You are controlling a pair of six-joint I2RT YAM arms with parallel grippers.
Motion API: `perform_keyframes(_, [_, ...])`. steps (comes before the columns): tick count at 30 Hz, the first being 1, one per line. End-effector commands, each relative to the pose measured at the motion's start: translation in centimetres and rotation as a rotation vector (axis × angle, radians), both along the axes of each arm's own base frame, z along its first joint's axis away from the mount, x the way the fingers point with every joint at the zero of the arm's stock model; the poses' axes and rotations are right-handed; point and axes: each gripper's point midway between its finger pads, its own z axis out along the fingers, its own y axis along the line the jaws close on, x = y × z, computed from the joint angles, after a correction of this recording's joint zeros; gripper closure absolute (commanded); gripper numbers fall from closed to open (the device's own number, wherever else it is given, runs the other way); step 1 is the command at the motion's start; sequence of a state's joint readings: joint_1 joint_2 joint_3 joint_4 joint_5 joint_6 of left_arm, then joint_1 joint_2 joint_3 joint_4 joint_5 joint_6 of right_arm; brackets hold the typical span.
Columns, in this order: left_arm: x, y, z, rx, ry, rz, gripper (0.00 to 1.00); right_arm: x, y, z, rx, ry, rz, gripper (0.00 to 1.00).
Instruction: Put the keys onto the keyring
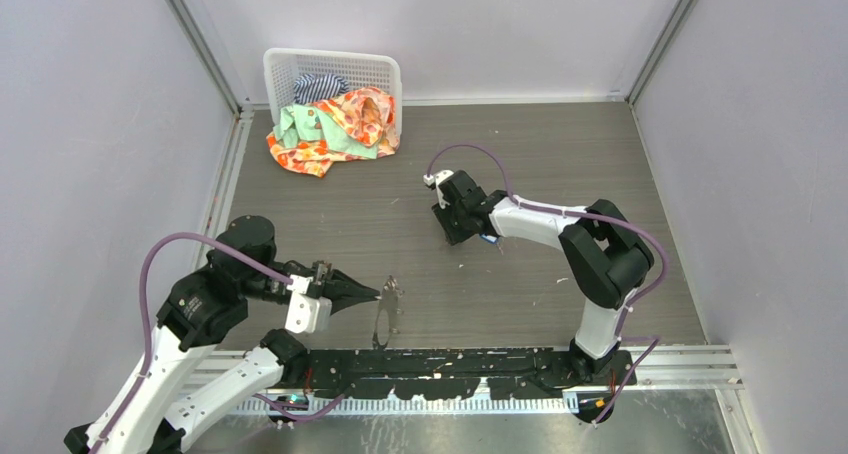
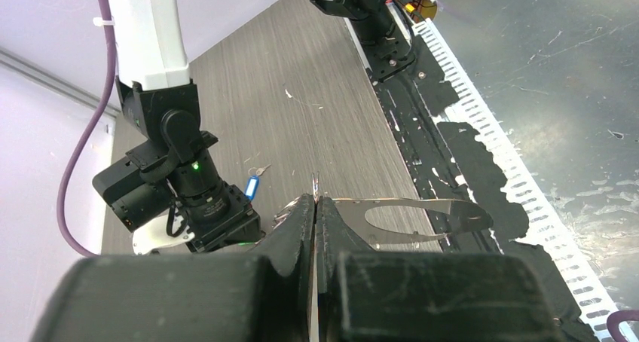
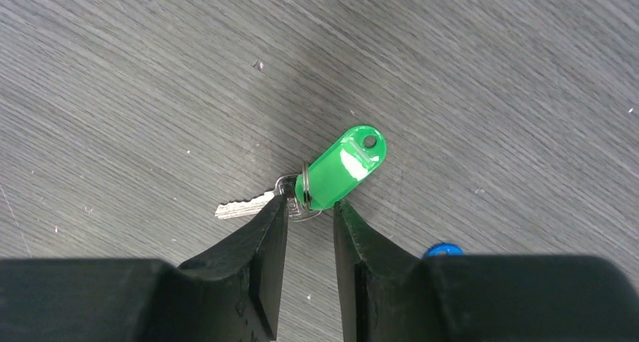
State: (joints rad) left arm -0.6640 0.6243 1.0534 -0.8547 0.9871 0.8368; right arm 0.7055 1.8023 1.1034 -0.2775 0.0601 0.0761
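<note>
Right gripper (image 3: 310, 210) sat narrow astride the green key (image 3: 339, 169) at frame centre, not clearly pinching. Lying flat, it could've skidded sideways as the jaws closed. Blue key (image 3: 442, 248) peeked out lower right. Left gripper (image 2: 315, 206) was clamped on the keyring (image 2: 422, 218), mid-frame.

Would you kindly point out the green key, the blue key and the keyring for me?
green key (image 3: 343, 167): right wrist view, plastic head.
blue key (image 2: 251, 187): left wrist view, plastic head.
keyring (image 2: 469, 215): left wrist view, far rim.
</note>
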Motion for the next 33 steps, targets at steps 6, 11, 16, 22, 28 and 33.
perform_keyframes(6, [-0.1,-0.2,2.2,-0.053,-0.049,-0.013,1.0,1.7,1.0,1.1,-0.004,-0.05,0.019,0.73])
perform_keyframes(11, [0.0,-0.3,2.2,-0.054,-0.052,-0.013,1.0,1.7,1.1,1.0,-0.004,-0.044,0.028,0.77])
perform_keyframes(16, [0.1,-0.3,2.1,-0.052,-0.055,-0.01,1.0,1.7,1.1,1.0,-0.007,-0.041,0.028,0.84])
perform_keyframes(22, [0.1,-0.3,2.1,-0.051,-0.053,-0.01,1.0,1.5,1.0,1.6,0.001,-0.044,0.036,0.99])
perform_keyframes(28, [0.1,-0.5,1.7,-0.033,-0.021,-0.02,1.0,-0.2,2.1,7.2,0.183,-0.171,0.138,0.99])
perform_keyframes(33, [-0.3,-0.6,1.6,-0.029,0.027,-0.038,1.0,-4.7,2.2,13.3,0.299,-0.41,0.405,0.99])
